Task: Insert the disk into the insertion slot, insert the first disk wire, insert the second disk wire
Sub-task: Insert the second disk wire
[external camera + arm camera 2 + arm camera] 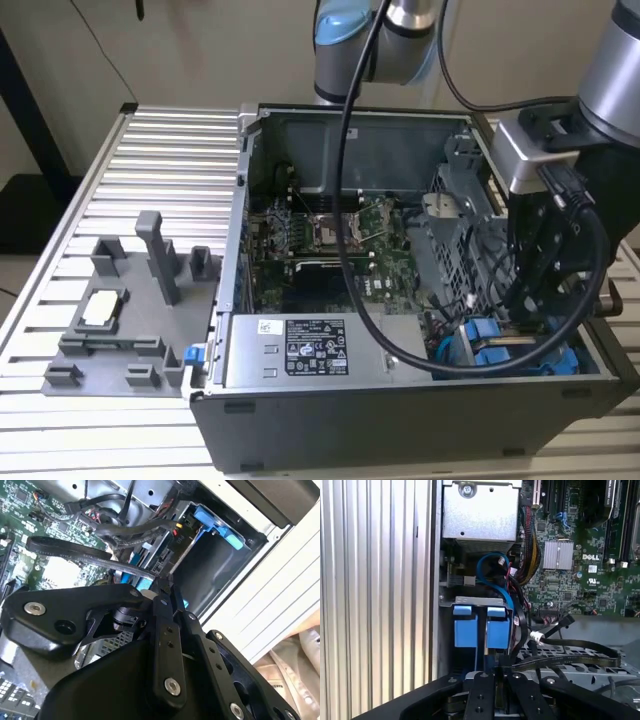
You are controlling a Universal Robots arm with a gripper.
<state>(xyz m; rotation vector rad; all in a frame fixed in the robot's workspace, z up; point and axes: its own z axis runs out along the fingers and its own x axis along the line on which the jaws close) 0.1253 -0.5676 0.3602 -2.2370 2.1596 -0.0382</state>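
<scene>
The jaws [495,672] hang low in the corner of the open case [400,420], closed together on a thin flat part I cannot identify, just above the blue carrier tabs. The disk [481,630] sits down in the slot [479,601] there, its blue frame showing between grey metal walls. Beyond lie black cables [570,652], the green board [330,240] and, outside the case, the ribbed bench [160,170] with a grey fixture [130,310].
</scene>
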